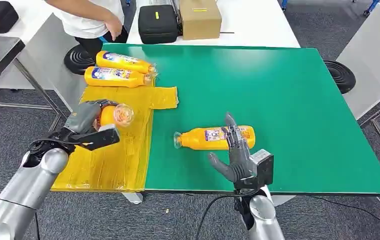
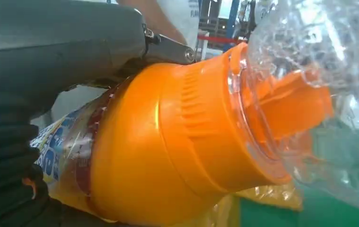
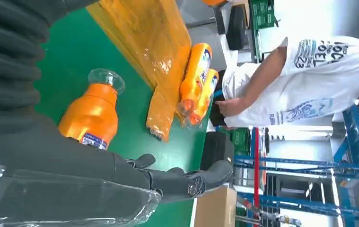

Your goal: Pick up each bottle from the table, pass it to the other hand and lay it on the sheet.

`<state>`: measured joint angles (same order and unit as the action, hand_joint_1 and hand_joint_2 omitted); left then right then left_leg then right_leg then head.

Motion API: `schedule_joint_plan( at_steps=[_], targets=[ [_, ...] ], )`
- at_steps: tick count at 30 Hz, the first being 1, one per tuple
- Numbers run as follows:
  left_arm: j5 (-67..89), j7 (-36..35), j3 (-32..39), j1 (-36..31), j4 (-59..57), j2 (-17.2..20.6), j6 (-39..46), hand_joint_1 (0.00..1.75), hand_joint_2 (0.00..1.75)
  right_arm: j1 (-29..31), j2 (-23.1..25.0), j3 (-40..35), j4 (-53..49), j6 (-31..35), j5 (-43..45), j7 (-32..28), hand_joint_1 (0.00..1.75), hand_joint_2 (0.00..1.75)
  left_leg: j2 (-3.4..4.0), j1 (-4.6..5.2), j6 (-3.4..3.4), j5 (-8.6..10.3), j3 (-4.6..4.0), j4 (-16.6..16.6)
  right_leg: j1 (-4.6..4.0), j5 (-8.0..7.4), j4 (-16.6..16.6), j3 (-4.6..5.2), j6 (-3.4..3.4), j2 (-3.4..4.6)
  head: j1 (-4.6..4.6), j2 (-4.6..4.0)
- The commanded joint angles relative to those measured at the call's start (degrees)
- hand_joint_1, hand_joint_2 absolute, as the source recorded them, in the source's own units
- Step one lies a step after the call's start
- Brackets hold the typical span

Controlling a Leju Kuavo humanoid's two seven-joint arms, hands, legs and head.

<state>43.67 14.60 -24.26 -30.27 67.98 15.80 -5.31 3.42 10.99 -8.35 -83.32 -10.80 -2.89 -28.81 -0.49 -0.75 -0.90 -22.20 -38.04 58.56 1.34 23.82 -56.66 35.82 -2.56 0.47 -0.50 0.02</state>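
Four orange bottles in all. Nearest, the right hand (image 1: 238, 150) hovers over one bottle lying on the green table (image 1: 288, 100), fingers spread and holding nothing. To its left, the left hand (image 1: 85, 120) grips a second bottle (image 1: 115, 115) above the yellow sheet (image 1: 112, 160). Farther back, two bottles (image 1: 120, 70) lie side by side at the sheet's far end. Beyond them stands a person (image 1: 92, 17).

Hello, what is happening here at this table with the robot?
The robot's left hand holds an orange bottle above the yellow sheet. Two bottles already lie at the sheet's far end. Its right hand, fingers spread, reaches over another bottle lying on the green table. A person stands behind.
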Motion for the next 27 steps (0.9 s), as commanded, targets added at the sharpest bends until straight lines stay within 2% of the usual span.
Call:
schedule_joint_plan(
  at_steps=[1, 2, 3, 4, 6, 7, 10, 12, 15, 18, 22, 27],
  targets=[
    [4.20, -0.87, -5.19, 4.11, 0.39, 5.31, -0.06, 1.75, 1.75, -3.64, -0.83, 2.83, -3.26, -0.64, 1.38, -1.59, 0.00, 1.75, 0.04, -0.02, 0.00, -0.16, 0.40, -0.04, -0.06, 0.15, 0.07, -0.42, 0.15, -0.05, 0.00, 0.00],
    [6.13, -1.04, -5.25, 7.25, 1.91, 6.38, 0.83, 1.75, 1.75, -4.64, -0.95, 3.40, -4.33, -0.98, 1.61, -1.99, 0.00, 1.75, 0.03, -0.01, 0.00, -0.11, 0.30, -0.05, -0.04, 0.10, 0.06, -0.32, 0.12, -0.03, 0.00, 0.00],
    [8.00, -1.32, -5.73, 9.00, 2.56, 6.85, 1.83, 1.75, 1.75, -5.05, -0.93, 3.80, -4.82, -1.23, 1.75, -2.07, 0.00, 1.75, 0.22, 0.02, 0.01, -0.25, 0.69, -0.18, -0.03, 0.19, 0.20, -0.64, 0.18, 0.12, 0.00, 0.00],
    [9.55, -1.84, -6.20, 9.79, 2.24, 6.57, 2.95, 1.75, 1.75, -5.27, -0.78, 4.33, -4.93, -1.46, 1.86, -2.10, 0.00, 1.75, 0.13, 0.02, 0.00, -0.16, 0.42, -0.12, -0.02, 0.12, 0.13, -0.42, 0.12, 0.08, 0.02, 0.00],
    [16.41, -4.07, -7.98, 9.86, 0.50, 4.70, 5.61, 1.75, 1.75, -5.64, -0.51, 5.07, -4.54, -2.37, 1.90, -1.54, 0.00, 1.75, 0.30, 0.03, 0.02, -0.30, 0.70, -0.15, -0.02, 0.20, 0.16, -0.62, 0.17, 0.22, -0.02, 0.00],
    [18.38, -4.50, -8.72, 9.77, -0.07, 3.90, 5.56, 1.75, 1.75, -5.85, -0.51, 5.22, -4.33, -2.47, 1.50, -1.33, 0.00, 1.75, 0.15, 0.03, 0.03, -0.21, 0.44, -0.11, -0.01, 0.16, 0.11, -0.41, 0.12, 0.09, 0.00, 0.00],
    [21.52, -5.79, -10.79, 8.84, -2.23, 2.90, 4.79, 1.75, 1.75, -6.47, -0.47, 5.33, -3.55, -2.61, 1.45, -1.36, 0.00, 1.75, -0.12, -0.01, 0.05, -0.26, 0.57, -0.09, -0.06, 0.31, 0.13, -0.61, 0.17, -0.23, 0.00, 0.00],
    [24.76, -6.29, -12.65, 7.06, -5.58, 2.69, 3.87, 1.75, 1.75, -6.60, -0.68, 5.01, -2.56, -2.97, 0.88, -1.67, 0.00, 1.75, -0.08, 0.00, 0.04, -0.12, 0.17, -0.05, -0.02, 0.19, 0.08, -0.19, 0.06, -0.13, -0.02, 0.00],
    [26.51, -5.88, -14.55, 4.08, -10.56, 2.32, 2.26, 1.75, 1.75, -6.28, -0.95, 4.11, -1.09, -3.65, -0.39, -2.85, 0.00, 1.75, -0.12, -0.02, 0.04, -0.16, 0.38, -0.09, -0.05, 0.23, 0.13, -0.46, 0.12, -0.18, 0.00, 0.00],
    [28.30, -6.49, -15.61, 2.40, -13.88, 1.34, 2.49, 1.75, 1.75, -6.00, -0.81, 3.69, -0.43, -3.82, -0.69, -3.00, 0.00, 1.75, -0.06, -0.02, 0.06, -0.10, 0.24, -0.09, -0.05, 0.11, 0.11, -0.25, 0.13, -0.10, 0.00, 0.00],
    [28.30, -6.49, -15.61, 2.40, -13.88, 1.34, 2.49, 1.75, 1.75, -6.00, -0.81, 3.69, -0.43, -3.82, -0.69, -3.00, 0.00, 1.75, -0.03, 0.01, 0.04, -0.06, 0.24, -0.09, -0.01, 0.05, 0.10, -0.20, 0.10, -0.06, -0.02, 0.00],
    [30.00, -6.68, -17.10, -0.24, -18.84, -2.41, 3.56, 1.75, 1.75, -6.88, -0.85, 3.88, -1.29, -3.81, -0.96, -2.98, 0.00, 1.75, -0.04, -0.03, 0.02, -0.12, 0.56, -0.12, -0.07, 0.12, 0.17, -0.61, 0.17, -0.12, 0.00, 0.00]
  ],
)
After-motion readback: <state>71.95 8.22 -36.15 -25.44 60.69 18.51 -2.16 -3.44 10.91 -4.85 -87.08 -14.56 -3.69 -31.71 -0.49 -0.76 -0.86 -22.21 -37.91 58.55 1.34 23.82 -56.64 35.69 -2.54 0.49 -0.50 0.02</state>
